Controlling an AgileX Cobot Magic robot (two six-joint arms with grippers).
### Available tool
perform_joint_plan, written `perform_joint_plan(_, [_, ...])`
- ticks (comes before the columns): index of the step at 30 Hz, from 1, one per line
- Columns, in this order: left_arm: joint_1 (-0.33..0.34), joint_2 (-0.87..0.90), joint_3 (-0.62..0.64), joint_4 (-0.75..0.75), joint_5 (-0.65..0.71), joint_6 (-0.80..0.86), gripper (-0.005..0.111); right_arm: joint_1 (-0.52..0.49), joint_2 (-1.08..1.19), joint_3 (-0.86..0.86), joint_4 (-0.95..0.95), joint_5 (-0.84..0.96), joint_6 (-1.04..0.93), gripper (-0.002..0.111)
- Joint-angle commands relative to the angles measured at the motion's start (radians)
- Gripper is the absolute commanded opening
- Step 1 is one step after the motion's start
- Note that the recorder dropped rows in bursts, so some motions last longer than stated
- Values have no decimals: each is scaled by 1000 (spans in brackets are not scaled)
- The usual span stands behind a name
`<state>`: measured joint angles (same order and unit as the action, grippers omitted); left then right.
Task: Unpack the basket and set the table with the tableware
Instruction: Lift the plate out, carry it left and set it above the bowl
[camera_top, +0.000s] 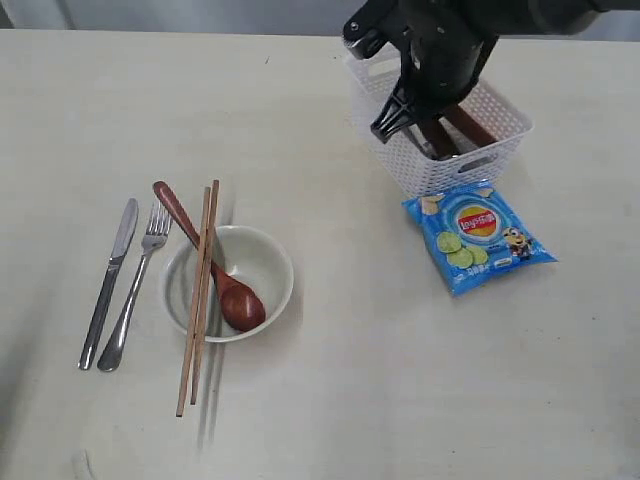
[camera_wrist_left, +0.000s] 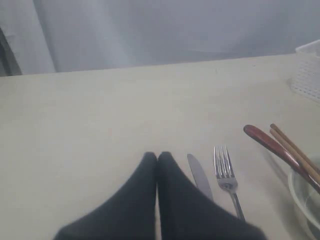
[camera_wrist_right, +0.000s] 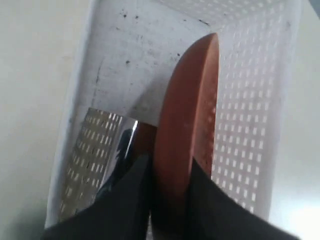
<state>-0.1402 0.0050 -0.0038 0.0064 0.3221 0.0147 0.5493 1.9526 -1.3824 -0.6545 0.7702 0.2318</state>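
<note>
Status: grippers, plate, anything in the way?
Left gripper shut, empty. Right gripper closed on plate, on edge in basket. Steel cup close beside plate.

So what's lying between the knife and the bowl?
The fork, lying alongside the knife, on the side nearer the bowl. The exterior view shows it clearly.

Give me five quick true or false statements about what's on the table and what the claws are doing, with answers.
1. The spoon rests in the bowl. True.
2. The snack bag is inside the basket. False: it lies on the table beside it.
3. The right claw is clamped on the plate, which stands on edge. True.
4. The left claw is open. False: it is shut and empty.
5. The knife lies between fork and bowl. False: the fork is the middle one.
</note>
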Motion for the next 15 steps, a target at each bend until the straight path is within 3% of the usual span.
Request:
perform_joint_plan(1, [3,-5,4,-6,-1,-4,0,-21,-6,-6,-110,61,94,0])
perform_joint_plan(15, [3,-5,4,-6,-1,-4,0,95,-72,-142,-134,69,84,0])
